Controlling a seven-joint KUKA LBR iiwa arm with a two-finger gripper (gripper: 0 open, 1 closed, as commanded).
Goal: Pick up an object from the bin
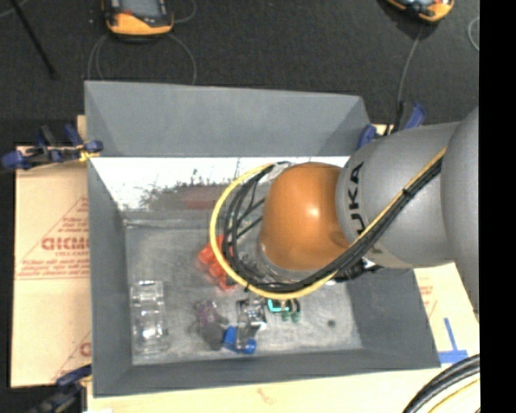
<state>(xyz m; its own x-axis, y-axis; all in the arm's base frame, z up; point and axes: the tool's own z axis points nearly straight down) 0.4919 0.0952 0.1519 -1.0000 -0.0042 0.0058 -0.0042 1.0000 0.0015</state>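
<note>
The gripper (251,316) hangs just below the cover (302,218), and I cannot tell if its jaws are open or closed; it should probably descend centred on the blue piece (239,343) lower still, clear of the purple lump (208,316) below-left of the cover.

A dark speckled floor (266,48) surrounds the setup, crossed by thin cables (413,60), with two orange-and-black devices (139,16) at the top edge
</note>
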